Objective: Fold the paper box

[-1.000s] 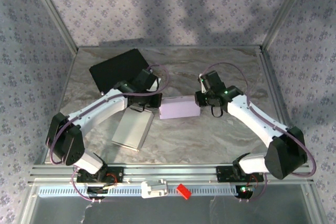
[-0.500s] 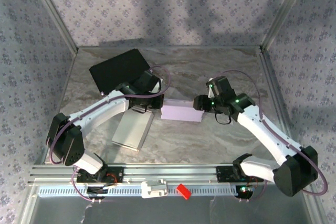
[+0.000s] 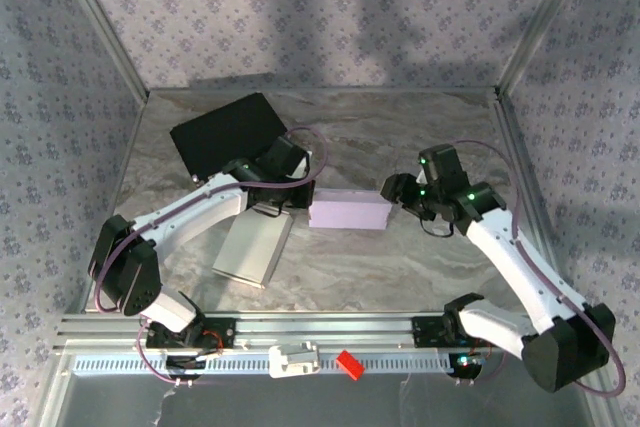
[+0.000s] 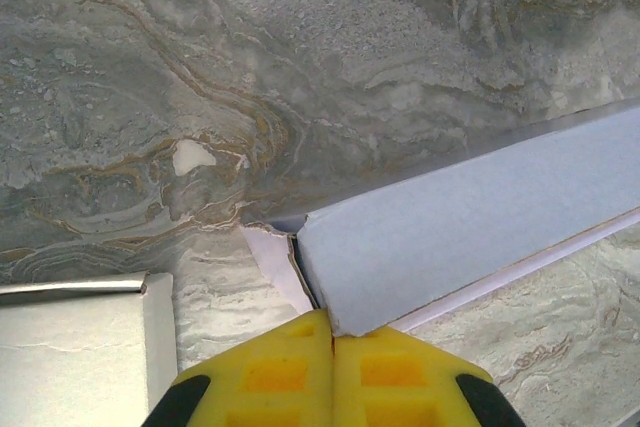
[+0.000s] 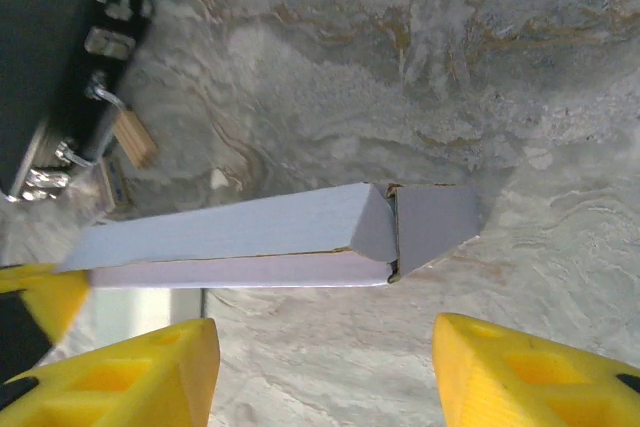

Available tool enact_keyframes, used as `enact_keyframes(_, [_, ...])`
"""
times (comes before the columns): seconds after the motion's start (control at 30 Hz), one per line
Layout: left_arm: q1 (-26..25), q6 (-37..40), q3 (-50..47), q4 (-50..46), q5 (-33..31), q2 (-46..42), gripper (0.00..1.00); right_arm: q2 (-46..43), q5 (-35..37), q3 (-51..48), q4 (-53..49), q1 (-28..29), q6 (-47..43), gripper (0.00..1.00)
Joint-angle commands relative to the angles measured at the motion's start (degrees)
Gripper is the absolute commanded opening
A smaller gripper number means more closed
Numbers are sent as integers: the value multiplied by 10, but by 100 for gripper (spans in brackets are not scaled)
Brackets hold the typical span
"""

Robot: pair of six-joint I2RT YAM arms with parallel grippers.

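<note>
Mid-tabletop: long lavender paper box (image 3: pixel 348 211) lying flat, long axis running left-right. Left gripper (image 4: pixel 332 322) sits at its left end with yellow fingers fully closed, tips touching the box corner. That reads as a brace so the box doesn't slide while the other end gets worked. Can't tell whether a thin flap is nipped between the tips.

Right gripper (image 5: pixel 322 332) is just beside the right end, jaws well apart, nothing in them, box end lined up with the gap. Likely set to tuck or pinch that end.

Right wrist view gives what overhead doesn't: the right-hand end flap (image 5: pixel 437 219) sticks out unfolded, so that end isn't closed yet. Left wrist view shows a small pale tab (image 4: pixel 270 265) loose at the left corner.

Overhead alone gives layout. Flat silver-grey sheet (image 3: pixel 253 250) lies near-left of the box under the left arm, close but not touching. Black rectangular panel (image 3: pixel 222 132) sits toward the far-left corner, well apart.
</note>
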Motion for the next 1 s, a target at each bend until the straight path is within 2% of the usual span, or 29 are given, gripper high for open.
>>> enact_keyframes(0.0, [-10, -12, -19, -61, 0, 24, 0, -21, -15, -30, 23, -11, 180, 63])
enact_keyframes(0.13, [-11, -21, -20, -60, -4, 21, 0, -5, -80, -72, 92, -13, 350, 70])
enact_keyframes(0.27, [-14, -30, -24, -56, -8, 18, 0, 11, -99, -95, 143, -14, 420, 72])
enact_keyframes(0.4, [-16, -34, -25, -55, -9, 17, 0, 16, -86, -96, 173, -23, 438, 72])
enact_keyframes(0.73, [-17, -36, -22, -56, -8, 15, 0, 22, -94, -146, 188, -46, 438, 61])
enact_keyframes(0.97, [-17, -38, -19, -58, -4, 14, 2, 35, -100, -151, 165, -55, 412, 43])
